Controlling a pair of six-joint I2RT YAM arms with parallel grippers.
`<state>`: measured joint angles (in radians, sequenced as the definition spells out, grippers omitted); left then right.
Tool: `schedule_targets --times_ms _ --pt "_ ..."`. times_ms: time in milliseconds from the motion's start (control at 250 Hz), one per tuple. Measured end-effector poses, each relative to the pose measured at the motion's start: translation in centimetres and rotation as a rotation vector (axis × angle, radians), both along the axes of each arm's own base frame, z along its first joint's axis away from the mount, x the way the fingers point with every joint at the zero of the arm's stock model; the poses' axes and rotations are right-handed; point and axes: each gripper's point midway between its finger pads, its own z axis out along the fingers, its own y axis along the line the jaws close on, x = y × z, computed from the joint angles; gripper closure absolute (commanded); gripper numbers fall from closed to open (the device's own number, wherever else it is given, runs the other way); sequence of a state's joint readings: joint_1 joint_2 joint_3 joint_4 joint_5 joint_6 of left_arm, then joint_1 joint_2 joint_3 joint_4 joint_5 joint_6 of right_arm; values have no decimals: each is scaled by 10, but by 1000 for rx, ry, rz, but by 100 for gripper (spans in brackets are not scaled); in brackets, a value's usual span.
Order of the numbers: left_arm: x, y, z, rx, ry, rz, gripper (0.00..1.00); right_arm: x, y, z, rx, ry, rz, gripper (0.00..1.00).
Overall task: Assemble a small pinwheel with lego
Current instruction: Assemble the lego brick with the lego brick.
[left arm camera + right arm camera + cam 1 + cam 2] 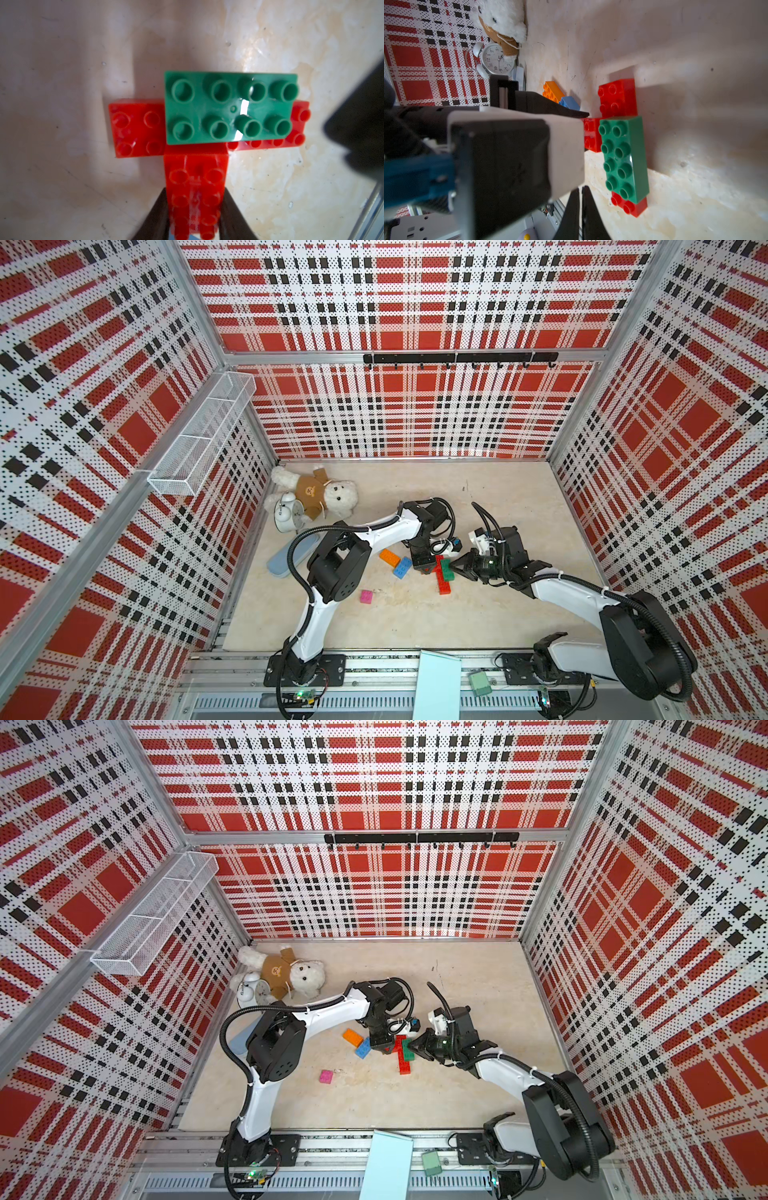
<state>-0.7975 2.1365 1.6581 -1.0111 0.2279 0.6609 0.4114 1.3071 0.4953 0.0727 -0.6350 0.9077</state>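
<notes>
The pinwheel is a T-shaped cluster at the table's middle: a green lego brick pressed on top of red bricks. My left gripper is shut on the red brick that makes the stem of the T. My right gripper is shut with nothing in it, its tips just beside the green brick without touching it. Orange, blue and pink bricks lie loose to the left.
A teddy bear and an alarm clock sit in the back left corner, with a light blue flat object in front of them under the left arm. A wire basket hangs on the left wall.
</notes>
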Motion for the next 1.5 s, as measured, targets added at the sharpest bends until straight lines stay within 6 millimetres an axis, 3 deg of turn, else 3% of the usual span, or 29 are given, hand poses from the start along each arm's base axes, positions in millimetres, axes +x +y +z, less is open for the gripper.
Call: schedule_targets --times_ms 332,504,1201,1497 --pt "0 0 0 -1 1 1 75 3 26 -21 -30 -7 -1 97" --pt "0 0 0 0 1 3 76 9 35 -21 -33 -52 -36 98" --pt "8 1 2 -14 -15 15 75 24 29 -25 -177 -94 -189 100" --pt "9 1 2 -13 -20 16 69 25 29 -28 -213 -67 -236 100"
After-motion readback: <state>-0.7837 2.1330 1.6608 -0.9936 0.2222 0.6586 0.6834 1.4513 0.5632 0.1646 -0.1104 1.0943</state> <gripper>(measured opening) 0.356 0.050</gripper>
